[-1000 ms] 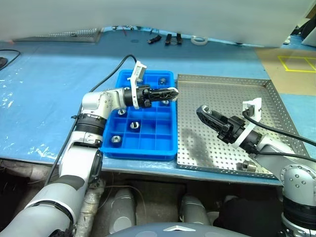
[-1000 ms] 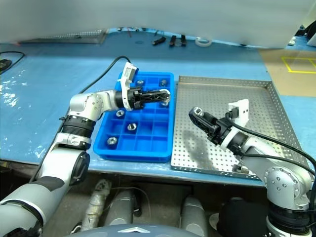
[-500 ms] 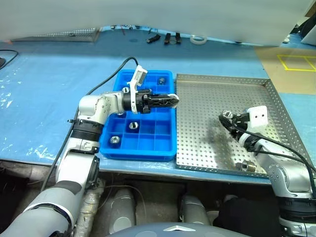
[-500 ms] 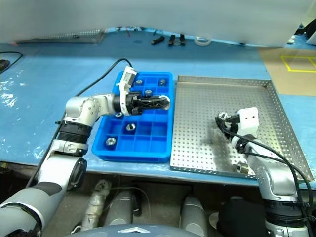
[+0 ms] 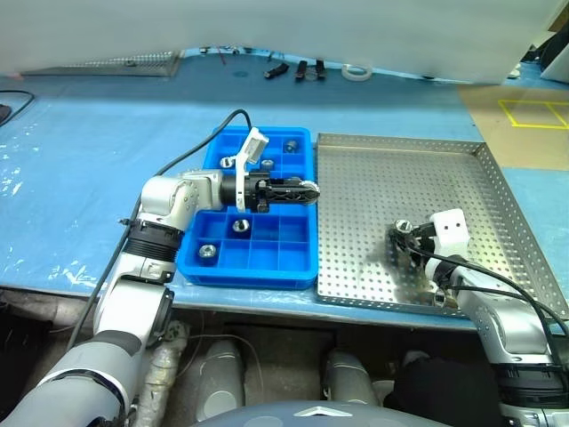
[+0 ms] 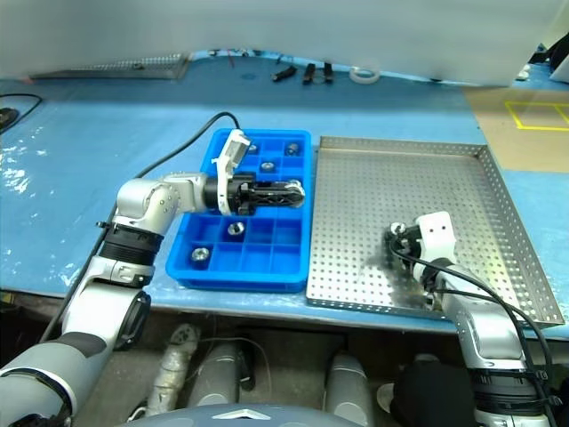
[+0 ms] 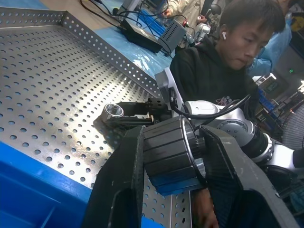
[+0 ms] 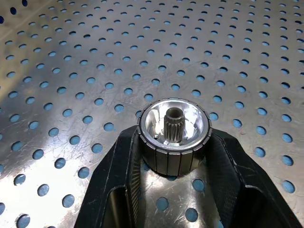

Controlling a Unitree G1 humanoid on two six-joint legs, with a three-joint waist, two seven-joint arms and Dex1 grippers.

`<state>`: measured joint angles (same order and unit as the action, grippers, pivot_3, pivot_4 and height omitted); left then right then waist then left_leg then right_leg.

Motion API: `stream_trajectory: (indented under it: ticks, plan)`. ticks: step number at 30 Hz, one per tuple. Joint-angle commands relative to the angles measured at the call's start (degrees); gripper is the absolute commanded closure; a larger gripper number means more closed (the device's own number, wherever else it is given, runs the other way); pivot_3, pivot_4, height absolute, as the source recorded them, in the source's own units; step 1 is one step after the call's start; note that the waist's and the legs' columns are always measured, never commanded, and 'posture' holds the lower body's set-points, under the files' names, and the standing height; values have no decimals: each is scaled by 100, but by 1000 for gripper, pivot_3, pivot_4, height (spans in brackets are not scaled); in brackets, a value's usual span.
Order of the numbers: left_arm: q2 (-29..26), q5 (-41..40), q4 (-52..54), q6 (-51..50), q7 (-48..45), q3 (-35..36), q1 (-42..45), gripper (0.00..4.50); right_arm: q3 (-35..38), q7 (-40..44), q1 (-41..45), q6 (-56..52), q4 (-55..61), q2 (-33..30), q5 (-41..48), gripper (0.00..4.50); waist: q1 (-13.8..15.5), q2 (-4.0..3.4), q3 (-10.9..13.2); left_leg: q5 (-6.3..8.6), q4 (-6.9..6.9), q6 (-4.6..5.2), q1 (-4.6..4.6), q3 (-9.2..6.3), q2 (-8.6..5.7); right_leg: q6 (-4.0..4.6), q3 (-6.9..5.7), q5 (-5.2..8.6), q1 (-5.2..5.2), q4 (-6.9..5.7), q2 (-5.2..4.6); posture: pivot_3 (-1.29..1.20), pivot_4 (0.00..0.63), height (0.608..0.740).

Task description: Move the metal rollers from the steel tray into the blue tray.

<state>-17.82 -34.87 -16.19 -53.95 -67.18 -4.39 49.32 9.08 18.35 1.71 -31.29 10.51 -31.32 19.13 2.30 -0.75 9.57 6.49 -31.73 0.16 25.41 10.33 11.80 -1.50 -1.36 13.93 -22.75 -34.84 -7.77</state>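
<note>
Ribbed silvery rollers (image 5: pixel 239 225) sitting in several compartments of a blue grid tray (image 5: pixel 298 256), beside it a shiny perforated steel tray (image 5: pixel 373 178), one roller (image 8: pixel 174 133) on its base

Left hand (image 5: pixel 307 189) level over blue tray (image 5: pixel 253 258), apparently gripping a roller (image 5: pixel 310 189).

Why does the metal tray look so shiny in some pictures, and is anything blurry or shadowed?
Right wrist view: the steel tray throws bright glare around the sharp metal roller. Left wrist view: the near roller is crisp, while the person behind looks softer. Left eye view: a dark shadow lies on the tray beside the right gripper.
</note>
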Motion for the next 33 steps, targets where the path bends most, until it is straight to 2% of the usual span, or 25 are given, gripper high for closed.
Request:
stream_trajectory:
  ticks: [1, 5, 6, 12, 13, 18, 26, 33]
  plan:
    - [-4, -31, 159, 145, -17, 14, 72, 2893, 200, -4, 36, 70, 25, 39, -59, 2882, 1, 0, 0, -1, 0, 2, -1, 0, 0, 0, 0, 0, 0, -1, 0, -271, 150, 740]
    - [49, 38, 119, 245, -5, -59, 81, 2893, 356, -57, -10, 81, 15, 67, -82, 2882, 4, 0, 0, -1, -1, 2, -2, 0, 0, 0, 1, 0, 3, 0, 0, -277, 150, 740]
    - [82, 57, 99, 281, 4, -85, 86, 2893, 443, -20, -13, 53, 8, 95, 12, 2158, 5, 0, 0, -1, -1, 3, -2, 0, 0, 0, 1, 0, 4, 0, 0, -282, 150, 740]
    - [348, 356, -363, 658, 23, -267, 258, 2893, 413, -52, -43, -92, 200, -15, -209, 222, -15, 0, 0, -3, -5, 8, -3, 0, 1, 0, 3, 0, 5, -1, 1, -310, 150, 740]
    - [386, 374, -440, 693, -17, -291, 297, 2893, 390, -12, -68, -86, 275, -38, -232, 21, -18, 0, 0, -4, -5, 8, -3, 0, 0, 0, 3, 0, 5, -2, 1, -319, 150, 740]
    - [596, 614, -900, 1008, -234, -508, 510, 2893, 626, -10, -199, -114, 591, 32, -137, 21, -22, -1, -1, -3, -6, 9, -4, 0, 1, 0, 7, 0, 5, -1, 1, -351, 150, 740]
    - [1305, 1815, -2338, 2028, -379, -1498, 858, 2893, 1137, -111, -178, -145, 1603, 492, 545, 21, -96, -2, -1, 2, -20, 16, -3, 1, -1, -6, 11, -3, 10, 0, 0, -419, 150, 740]
    - [1997, 2435, -3518, 2656, 51, -1480, 1167, 2893, 1162, -289, -186, -447, 2553, 714, 1083, 21, -88, -10, -7, 15, -25, 9, -38, 1, -5, -8, 8, -4, 60, 9, -16, -486, 150, 740]
